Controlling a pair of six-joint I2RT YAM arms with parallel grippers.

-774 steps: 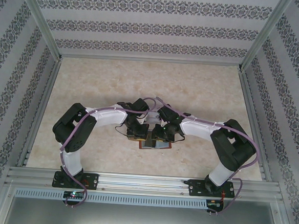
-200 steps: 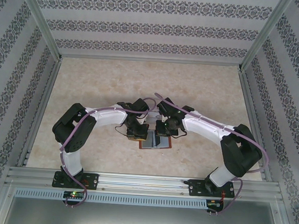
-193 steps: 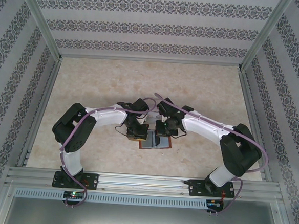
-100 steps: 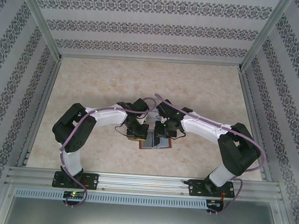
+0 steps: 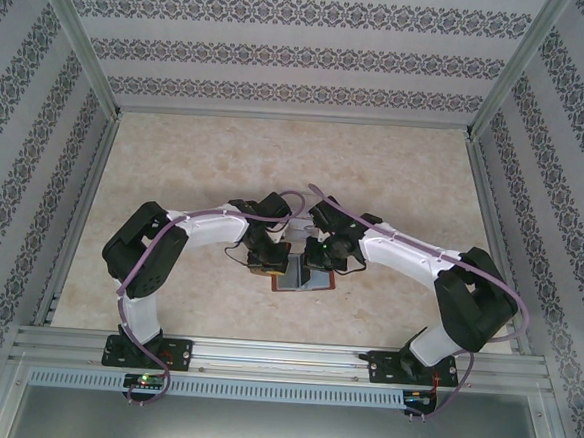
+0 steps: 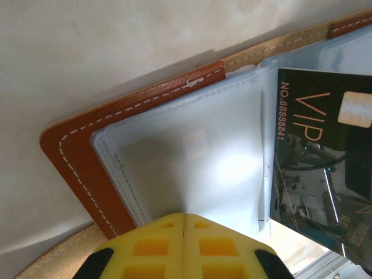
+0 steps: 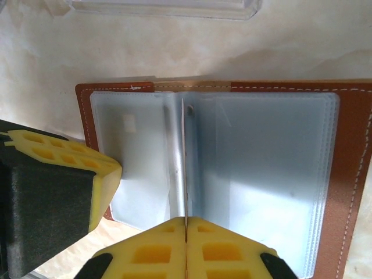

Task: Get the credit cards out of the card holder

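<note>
Two arms meet over the middle of the desk (image 5: 206, 163), and between their wrists I see the card holder (image 5: 305, 286) lying open and flat, its reddish-brown cover facing down. On the left wrist camera, the left hand (image 6: 185, 217) has its yellow fingers pressed together, with the tips at the near edge of the bluish-grey sleeves (image 6: 192, 151) on one half of the holder. I cannot tell whether anything is nipped between them. At the fold, a black card (image 6: 322, 163) printed VIP stands up out of the sleeves. On the right wrist camera, the right hand (image 7: 186, 223) is likewise closed, fingers touching. The black card (image 7: 185, 151) stands edge-on along the fold and runs right up to the seam between them, but I cannot say if it is gripped. A clear tray (image 7: 168, 7) lies on the desk just beyond the holder.
</note>
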